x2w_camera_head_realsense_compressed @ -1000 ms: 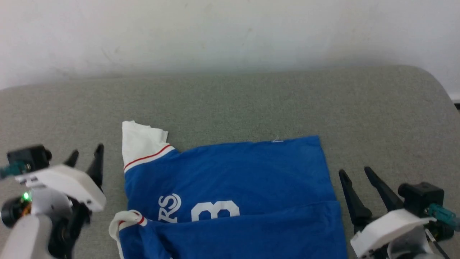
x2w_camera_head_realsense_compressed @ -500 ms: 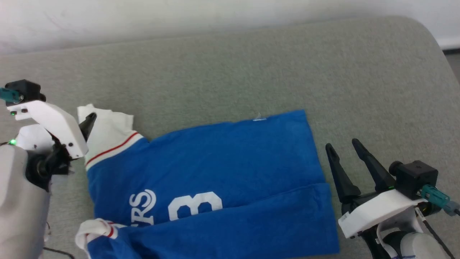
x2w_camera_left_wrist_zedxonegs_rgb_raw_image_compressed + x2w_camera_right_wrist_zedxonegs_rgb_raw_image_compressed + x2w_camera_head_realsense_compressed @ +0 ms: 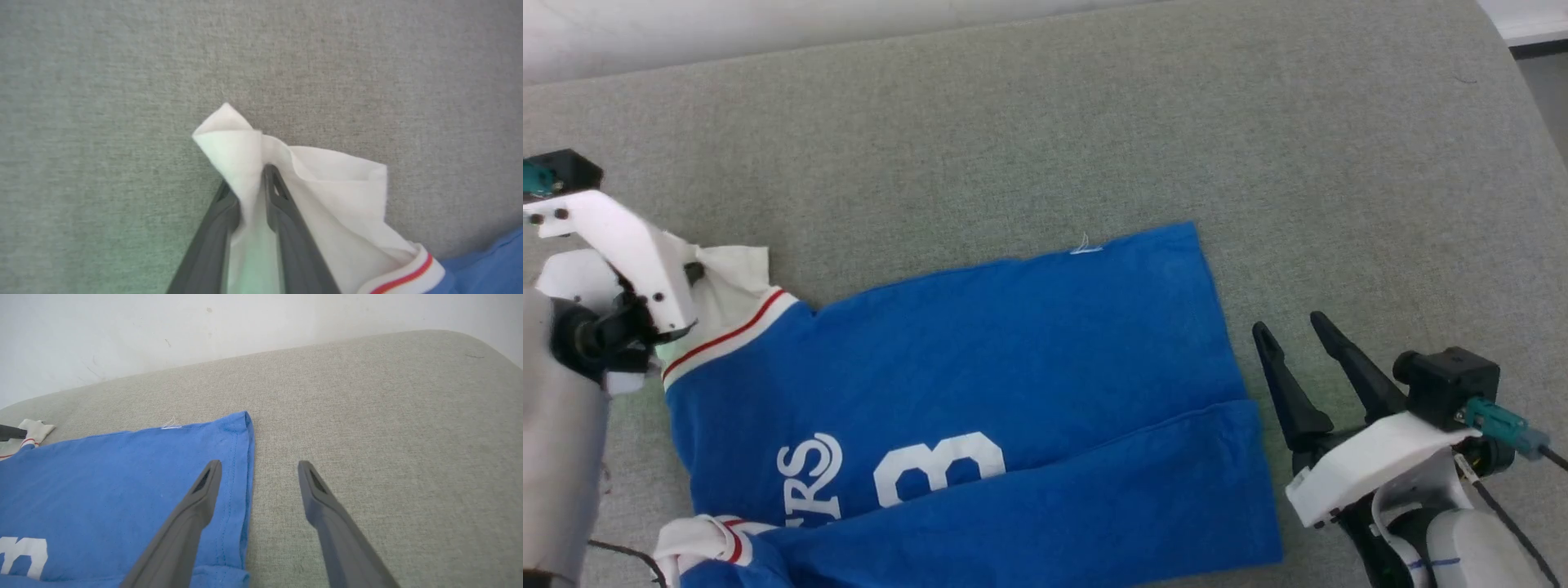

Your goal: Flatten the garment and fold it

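The garment (image 3: 972,367), a royal-blue shirt with white lettering, lies mostly flat on the grey cushion, its lower part folded over along the near side. Its white sleeve (image 3: 327,196) with a red-striped band sticks out at the far left. My left gripper (image 3: 248,181) is shut on that sleeve, with white cloth pinched between the two fingers; in the head view it (image 3: 690,273) sits at the sleeve's outer edge. My right gripper (image 3: 1289,322) stands open just right of the hem, and its left finger hovers just beside the blue edge (image 3: 241,457).
The grey-green upholstered surface (image 3: 1094,122) stretches far beyond the shirt. A white wall (image 3: 204,326) runs along its back edge. The cushion's rounded corner and a strip of floor (image 3: 1543,73) lie at the upper right.
The head camera has tilted down. My left gripper went from beside the shirt onto the white sleeve and closed on it. The right gripper has stayed open by the hem.
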Robot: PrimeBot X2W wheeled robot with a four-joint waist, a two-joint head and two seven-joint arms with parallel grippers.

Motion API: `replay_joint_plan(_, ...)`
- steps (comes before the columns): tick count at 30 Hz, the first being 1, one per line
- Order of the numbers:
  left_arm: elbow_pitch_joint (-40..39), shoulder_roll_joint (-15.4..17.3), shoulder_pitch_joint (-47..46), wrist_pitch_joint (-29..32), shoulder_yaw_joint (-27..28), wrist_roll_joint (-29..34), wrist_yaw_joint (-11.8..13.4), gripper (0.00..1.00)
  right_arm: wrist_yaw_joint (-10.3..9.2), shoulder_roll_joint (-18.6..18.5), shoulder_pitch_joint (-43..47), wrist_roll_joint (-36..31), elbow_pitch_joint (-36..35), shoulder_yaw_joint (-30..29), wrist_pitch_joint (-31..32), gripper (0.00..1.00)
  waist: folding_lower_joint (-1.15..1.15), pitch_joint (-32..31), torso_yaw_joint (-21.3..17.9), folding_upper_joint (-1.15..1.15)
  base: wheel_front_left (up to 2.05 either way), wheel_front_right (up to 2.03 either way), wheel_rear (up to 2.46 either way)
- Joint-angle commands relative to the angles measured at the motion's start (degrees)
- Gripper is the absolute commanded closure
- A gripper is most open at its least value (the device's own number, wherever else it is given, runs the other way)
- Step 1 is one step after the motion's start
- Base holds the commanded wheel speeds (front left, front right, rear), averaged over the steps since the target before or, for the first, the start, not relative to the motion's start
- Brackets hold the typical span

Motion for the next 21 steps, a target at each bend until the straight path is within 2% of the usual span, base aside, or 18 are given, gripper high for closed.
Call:
replay_joint_plan(1, 3.0, -4.1, 3.4, 1.2, -2.3, -0.6, -0.7, 1.00, 0.02, -0.7, -1.3, 0.8, 0.6, 0.1, 0.6, 0.00, 0.01, -0.1, 0.3, 0.00, 0.00, 0.00, 0.00)
replay_joint_plan(6, 4.6, -4.3, 2.4, -1.0, -2.7, 0.0, -0.9, 1.00, 0.02, -2.6, -5.9, 5.3, 4.2, 0.0, 4.1, 0.00, 0.01, -0.8, 0.9, 0.00, 0.00, 0.00, 0.00)
replay_joint_plan(14, 3.1, -5.9, -1.6, -9.2, -3.4, 1.9, -2.0, 1.00, 0.02, -7.6, -20.5, 12.3, 18.3, 5.3, 16.1, 0.00, 0.01, -1.5, 4.6, 0.00, 0.00, 0.00, 0.00)
replay_joint_plan(21, 1.4, -7.7, -4.6, -14.0, -4.6, 2.7, -3.4, 1.00, 0.02, -9.2, -30.3, 14.8, 30.6, 10.0, 22.1, 0.00, 0.01, -0.4, 8.1, 0.00, 0.00, 0.00, 0.00)
